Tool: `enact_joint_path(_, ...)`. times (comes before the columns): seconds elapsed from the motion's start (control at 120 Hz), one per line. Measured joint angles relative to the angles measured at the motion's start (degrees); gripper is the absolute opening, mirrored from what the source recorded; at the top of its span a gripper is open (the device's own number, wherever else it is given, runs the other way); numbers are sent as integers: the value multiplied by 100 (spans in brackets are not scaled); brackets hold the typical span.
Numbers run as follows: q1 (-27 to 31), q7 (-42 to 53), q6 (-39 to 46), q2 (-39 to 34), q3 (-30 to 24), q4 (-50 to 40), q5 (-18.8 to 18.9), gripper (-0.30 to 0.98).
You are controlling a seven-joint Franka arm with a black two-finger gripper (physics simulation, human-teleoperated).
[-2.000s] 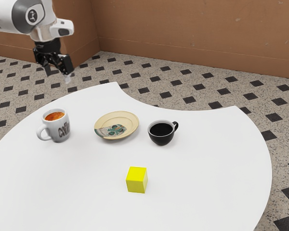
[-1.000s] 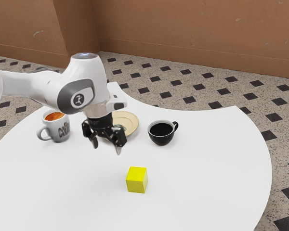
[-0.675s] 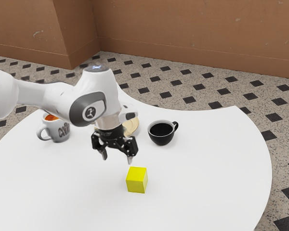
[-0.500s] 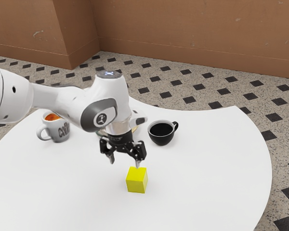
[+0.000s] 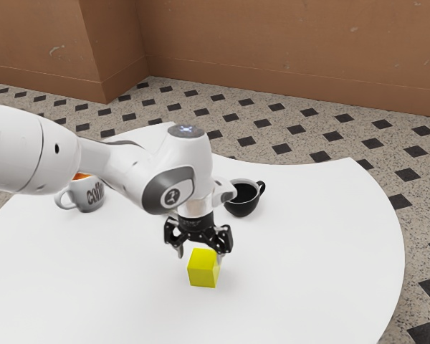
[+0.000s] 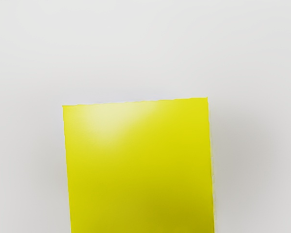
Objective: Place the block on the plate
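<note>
The yellow block (image 5: 203, 271) sits on the near part of the table (image 5: 301, 287), awaiting its trip to the plate. My hand (image 5: 200, 256) has just dropped and shifted toward the exterior view's right, over the block, so gripping looks next. My fingers stand apart, holding nothing; whether either touches the block, I can't tell. Farther back are the black cup (image 5: 242, 207) and, leftward in the exterior view, the coffee mug (image 5: 93, 196).

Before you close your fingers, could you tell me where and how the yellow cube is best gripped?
From above, I'd pinch two opposite upright faces of the yellow cube around mid-height: it sits flat on the white table, and its parallel sides should suit my black two-finger gripper.
</note>
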Motion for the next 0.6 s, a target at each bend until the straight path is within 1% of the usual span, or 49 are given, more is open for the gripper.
enact_joint_path(0.375,155,-71,224,416,-66,199,-47,69)
enact_joint_path(0.6,400,-17,334,659,-214,236,-193,69)
